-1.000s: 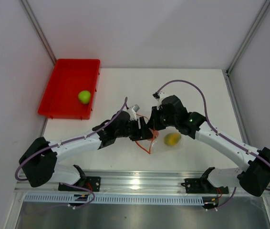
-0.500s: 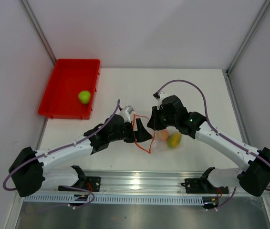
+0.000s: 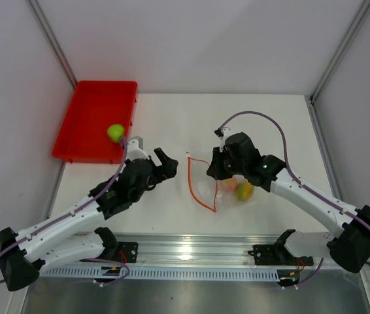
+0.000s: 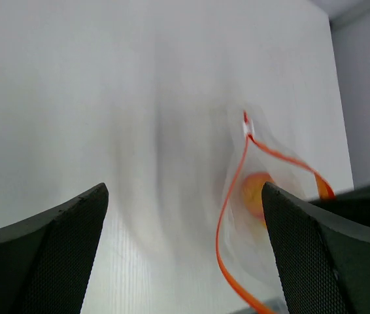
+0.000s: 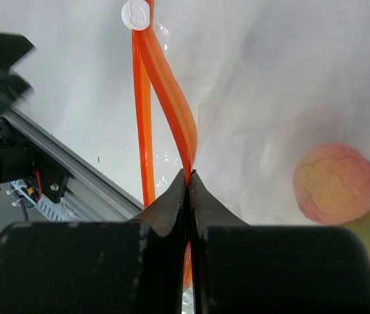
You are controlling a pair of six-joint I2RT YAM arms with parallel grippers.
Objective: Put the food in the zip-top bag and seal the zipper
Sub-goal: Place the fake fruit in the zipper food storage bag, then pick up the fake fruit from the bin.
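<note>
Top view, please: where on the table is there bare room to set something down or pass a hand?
Bare: the far strip of the table between the red tray and the right wall, and the gap between the left end effector and the zip-top bag. Crowded: around the right end effector, pinching the zipper.

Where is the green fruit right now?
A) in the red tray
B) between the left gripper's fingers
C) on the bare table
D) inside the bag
A: the green fruit lies inside the red tray, well apart from the bag.
</note>
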